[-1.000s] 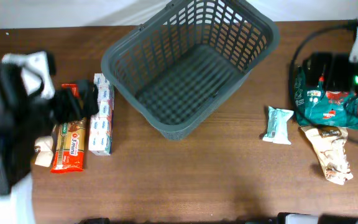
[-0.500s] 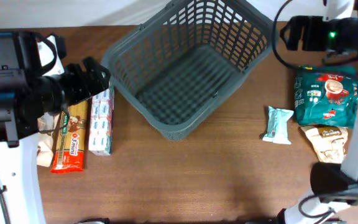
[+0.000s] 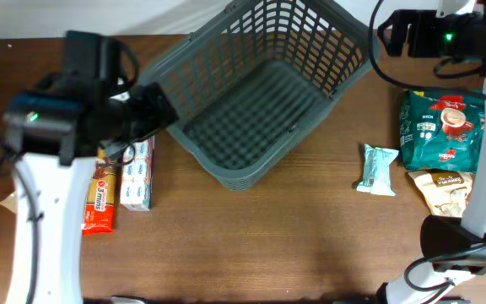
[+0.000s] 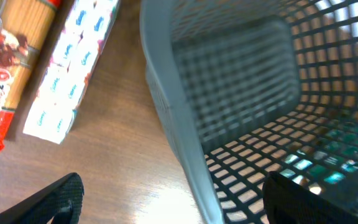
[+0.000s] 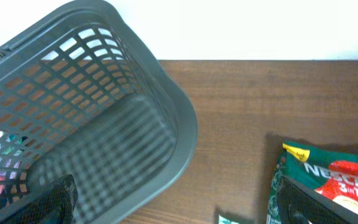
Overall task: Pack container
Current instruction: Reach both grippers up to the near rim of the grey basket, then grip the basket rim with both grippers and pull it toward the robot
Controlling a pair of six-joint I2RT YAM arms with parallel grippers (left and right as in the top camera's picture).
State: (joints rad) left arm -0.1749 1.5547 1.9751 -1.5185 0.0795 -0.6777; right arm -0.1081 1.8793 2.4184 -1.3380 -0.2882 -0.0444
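Note:
The dark-grey slotted basket point(image 3: 260, 93) stands empty at the table's back centre; it also shows in the left wrist view point(image 4: 229, 112) and the right wrist view point(image 5: 92, 124). My left gripper point(image 3: 154, 114) is open and empty, its fingers point(image 4: 179, 202) above the basket's left rim. My right gripper point(image 3: 386, 34) is open and empty, its fingers point(image 5: 179, 202) above the table by the basket's right corner. A white-blue box point(image 3: 137, 173) and a red pasta packet point(image 3: 98, 198) lie at the left. A green Nescafe bag point(image 3: 444, 131), a small teal packet point(image 3: 376, 169) and a beige bag point(image 3: 450, 198) lie at the right.
A tan packet point(image 3: 8, 203) shows beside the left arm's white link. Black cables run near the right arm at the back right. White wall lies behind the table's far edge.
My left arm has swung right from over the packets to the basket's left rim. My right arm has moved from over the green bag toward the basket's right corner.

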